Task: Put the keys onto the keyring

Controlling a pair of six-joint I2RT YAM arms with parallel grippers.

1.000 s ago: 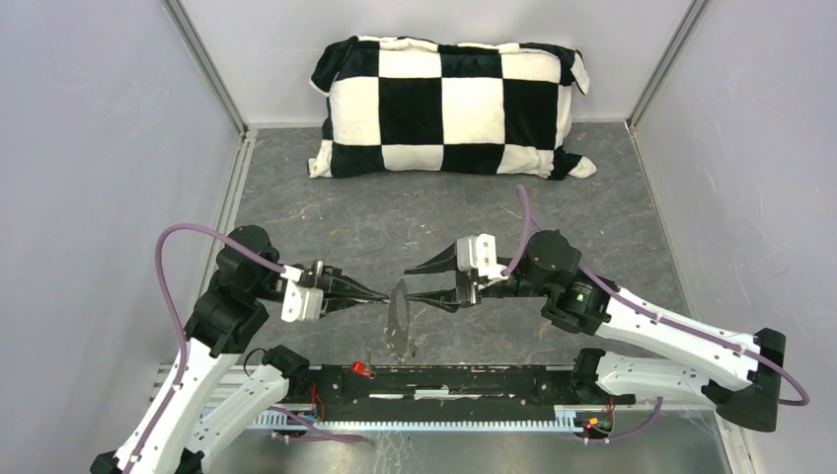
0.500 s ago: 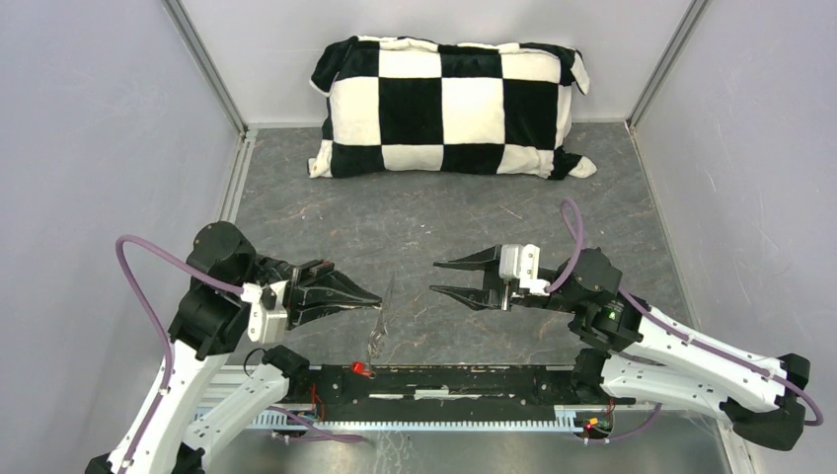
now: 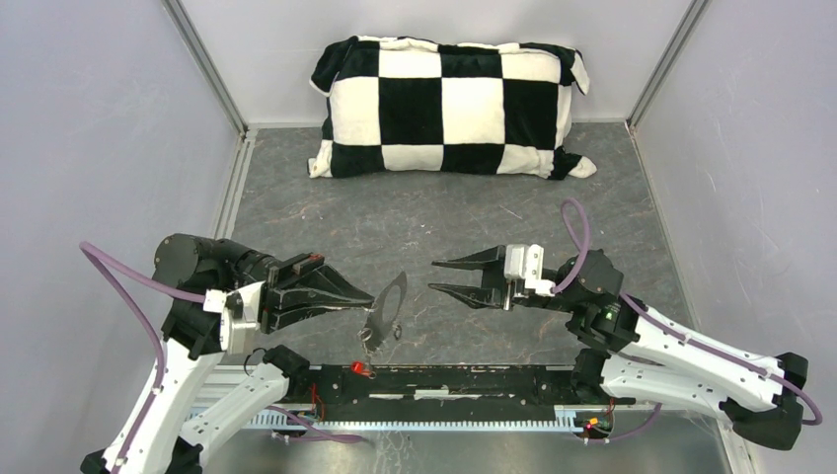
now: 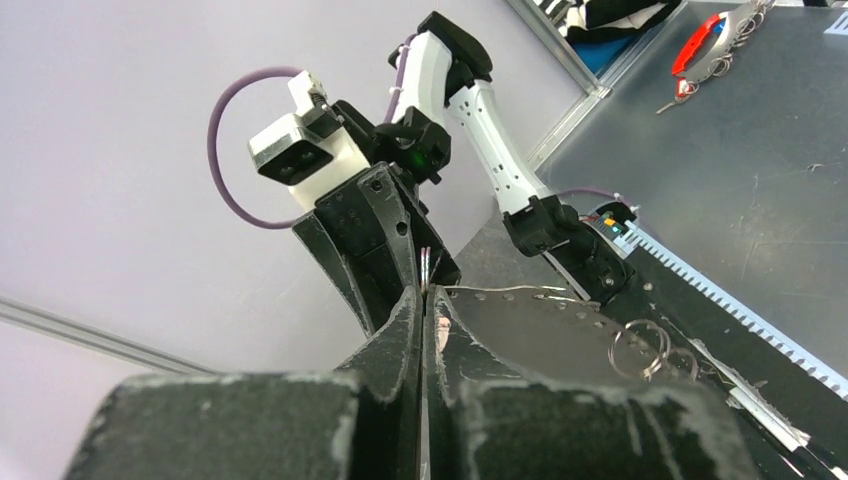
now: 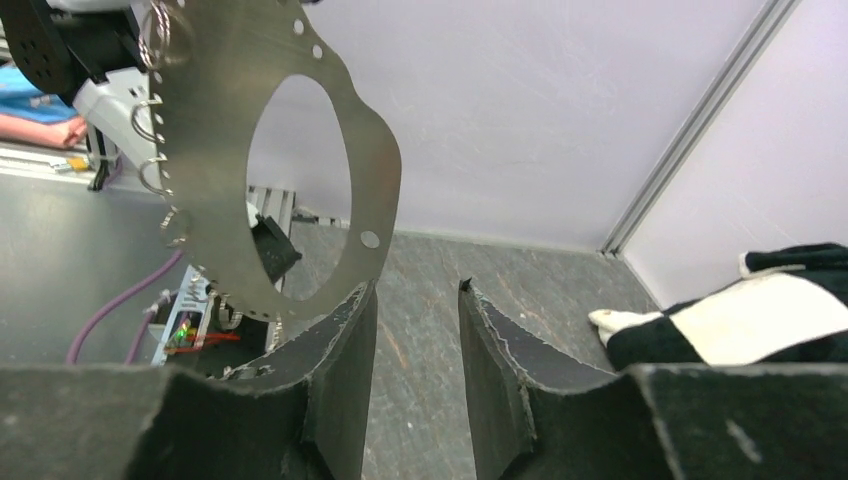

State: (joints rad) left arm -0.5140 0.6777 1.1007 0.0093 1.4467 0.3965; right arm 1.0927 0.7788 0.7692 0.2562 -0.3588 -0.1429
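The keyring (image 3: pixel 380 314) is a flat grey metal loop with holes along its rim and small split rings (image 4: pixel 640 345) hanging from it. My left gripper (image 3: pixel 370 296) is shut on its edge (image 4: pixel 424 295) and holds it in the air, tilted. In the right wrist view the keyring (image 5: pixel 205 170) hangs just left of the fingers. My right gripper (image 3: pixel 434 276) is open and empty (image 5: pixel 415 290), a short way right of the loop and not touching it. A small red piece (image 3: pixel 361 369) lies by the front rail; I cannot tell whether it is a key. The black key is out of view.
A black-and-white checkered pillow (image 3: pixel 449 104) lies against the back wall. The black mounting rail (image 3: pixel 474 380) runs along the near edge between the arm bases. Grey walls close in the left and right sides.
My right gripper pulled back to the right, away from the keyring, and its jaws narrowed a little. The left arm rose, and the loop tilted to show more of its face.
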